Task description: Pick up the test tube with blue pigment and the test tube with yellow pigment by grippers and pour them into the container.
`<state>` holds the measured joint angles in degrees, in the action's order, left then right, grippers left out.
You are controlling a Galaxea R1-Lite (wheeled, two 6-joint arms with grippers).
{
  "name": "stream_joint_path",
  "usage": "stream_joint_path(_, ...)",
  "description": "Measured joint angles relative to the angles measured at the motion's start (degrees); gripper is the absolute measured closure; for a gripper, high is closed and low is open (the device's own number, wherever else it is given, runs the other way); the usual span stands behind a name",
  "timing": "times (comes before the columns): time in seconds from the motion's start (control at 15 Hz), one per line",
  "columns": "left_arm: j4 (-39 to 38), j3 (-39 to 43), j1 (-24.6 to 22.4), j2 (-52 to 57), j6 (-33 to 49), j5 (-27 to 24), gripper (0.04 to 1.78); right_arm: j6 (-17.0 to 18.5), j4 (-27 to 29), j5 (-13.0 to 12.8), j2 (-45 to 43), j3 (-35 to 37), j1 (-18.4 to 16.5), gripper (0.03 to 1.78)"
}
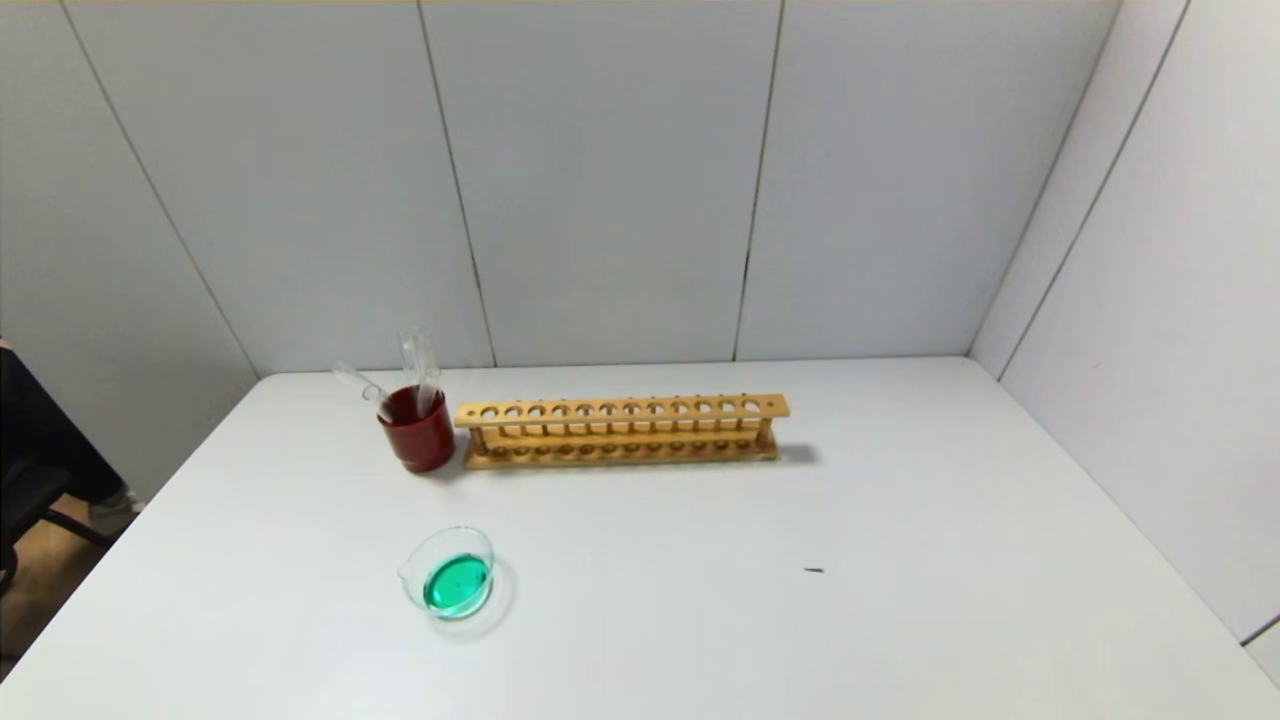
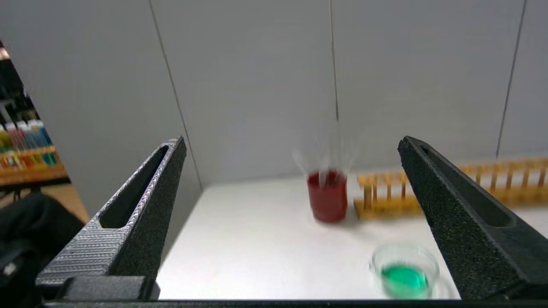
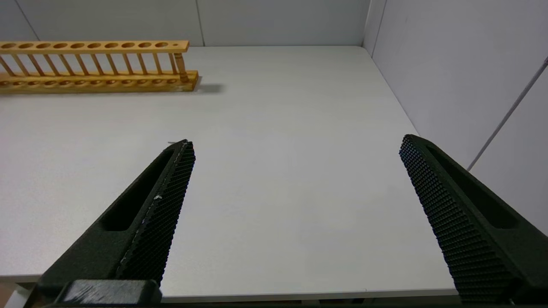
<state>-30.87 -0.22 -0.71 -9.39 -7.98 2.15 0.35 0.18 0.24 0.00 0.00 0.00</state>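
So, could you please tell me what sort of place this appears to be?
Probably a chemistry teaching lab or a mock-up of one: a wooden test tube rack, a red cup holding glass tubes, and a glass dish of green liquid on a white table.

1. No readable text, labels, brands, numbers or signs anywhere in the three views.
2. Nothing printed on the dark red opaque cup (image 1: 418,434), the long wooden test tube rack (image 1: 622,430) at its 3 o'clock, or the low clear glass dish (image 1: 451,573).
3. Coloured bottles on the distant wooden shelf (image 2: 26,139): markings too blurred to read.
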Motion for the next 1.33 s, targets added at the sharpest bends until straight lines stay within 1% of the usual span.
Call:
stream_joint_path(0.13, 13.1, 0.1, 0.2, 4.5, -0.2, -0.5, 0.08, 0.0, 0.0, 0.0, 0.0, 0.0, 0.0, 0.06)
stream_joint_path(0.27, 25.6, 0.1, 0.3, 7.2, 1.8, -2.5, 0.08, 0.0, 0.0, 0.0, 0.0, 0.0, 0.0, 0.06)
stream_joint_path(0.33, 29.6, 0.1, 0.4, 8.0, 1.4, -3.1, 0.08, 0.0, 0.0, 0.0, 0.0, 0.0, 0.0, 0.06)
stream_joint_path(0.4, 31.9, 0.0, 0.4, 8.6, 1.5, -3.5, 0.08, 0.0, 0.0, 0.0, 0.0, 0.0, 0.0, 0.06)
stream_joint_path(1.33, 32.4, -0.1, 0.5, 9.5, 2.0, -4.5, 0.08, -0.1, 0.0, 0.0, 0.0, 0.0, -0.1, 0.06)
